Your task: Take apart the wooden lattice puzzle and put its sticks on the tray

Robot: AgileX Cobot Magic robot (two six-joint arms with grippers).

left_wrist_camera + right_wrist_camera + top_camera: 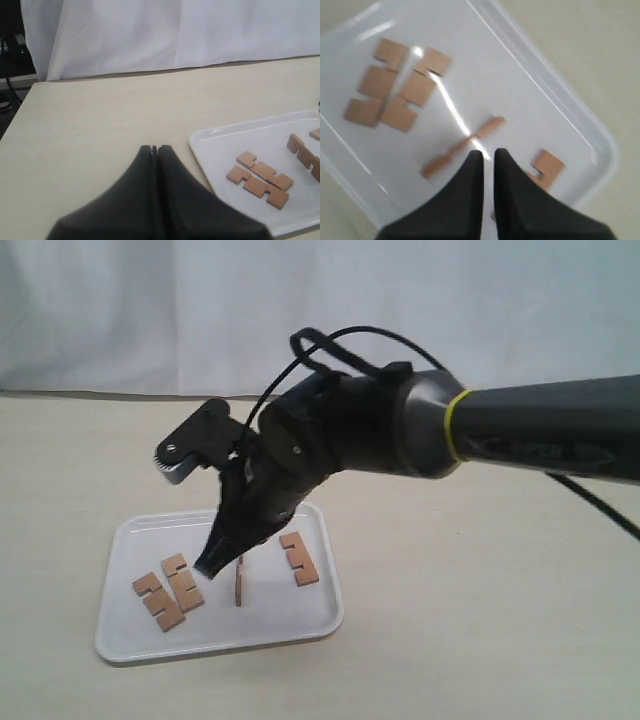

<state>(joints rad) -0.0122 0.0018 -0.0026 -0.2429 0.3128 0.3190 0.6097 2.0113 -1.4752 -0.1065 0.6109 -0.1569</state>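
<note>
The white tray (130, 640) lies on the table at the lower left, and all four reddish-brown sticks are on it, separate; no assembled lattice puzzle shows. Two sticks (182, 583) lie flat side by side at its left, one stick (299, 558) lies flat at its right, and one stick (239, 580) stands on edge in the middle. My right gripper (210, 568) is moving well above the tray. Its jaws are a little apart with nothing between them (485, 152). My left gripper (154, 148) is shut and empty over bare table beside the tray (210, 145).
The right arm (500, 430) reaches across from the right over the table, with a black cable looped above its wrist. A white curtain (320, 310) closes the back. Bare tabletop (480, 620) surrounds the tray.
</note>
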